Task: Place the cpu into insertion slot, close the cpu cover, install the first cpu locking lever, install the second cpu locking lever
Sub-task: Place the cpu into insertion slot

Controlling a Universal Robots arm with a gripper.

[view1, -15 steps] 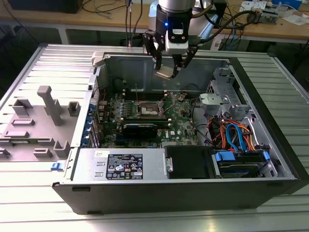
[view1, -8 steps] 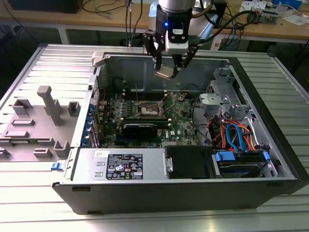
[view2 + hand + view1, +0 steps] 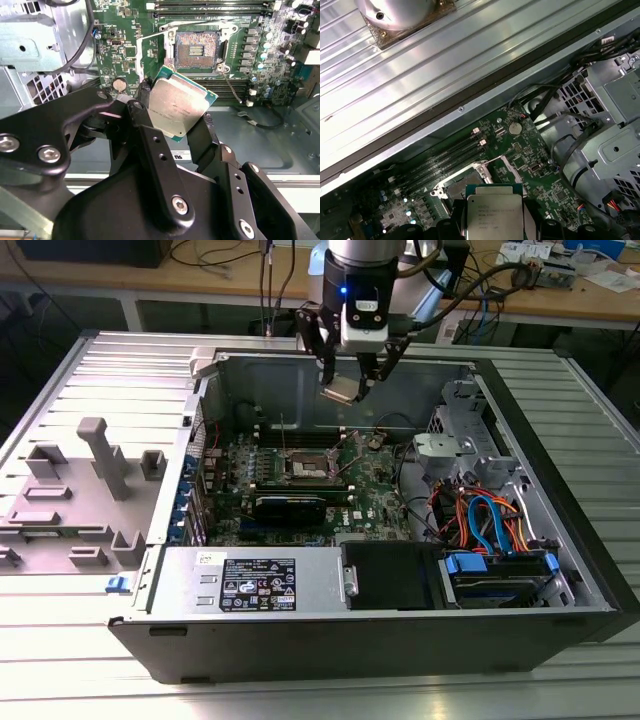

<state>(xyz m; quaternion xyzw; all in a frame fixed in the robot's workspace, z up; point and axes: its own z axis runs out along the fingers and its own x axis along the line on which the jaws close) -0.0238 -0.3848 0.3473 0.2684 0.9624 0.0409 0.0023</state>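
1. Dull silver-grey metal tops the small flat square cpu [image 3: 180, 107], and on my feeds the black fingers [image 3: 141, 97] are clamped on two opposite edges of it.
2. In the exterior view I see the gripper [image 3: 345, 388] hanging from the arm above the far side of the open dark computer case [image 3: 560, 570]. The cpu [image 3: 338, 393] sits between its tips, up in the air and well apart from the board below.
3. The chip's green rim shows around the metal top in both wrist views, and it touches nothing but the fingers.
4. The square dark-framed insertion slot [image 3: 197, 49] lies uncovered on the green motherboard [image 3: 125, 30], its pale gold contact field bare, so the chip is not seated.
5. In the first wrist view the cpu [image 3: 495, 217] overlaps the near edge of the slot [image 3: 461, 184], with the long black memory slots [image 3: 445, 155] just beside it.
6. A round silver coin battery [image 3: 515, 128] sits on the board, near the grey metal drive cage [image 3: 615, 110].
7. In the exterior view the slot [image 3: 308, 468] is near the middle of the board. The silver power supply box [image 3: 250, 580] lies along the near side of the case, and blue and orange cables [image 3: 485, 520] lie toward the exterior view's right.
8. The case rests on a ribbed grey metal worktop [image 3: 60, 660], with a grey plastic fixture [image 3: 90, 490] on the exterior view's left.
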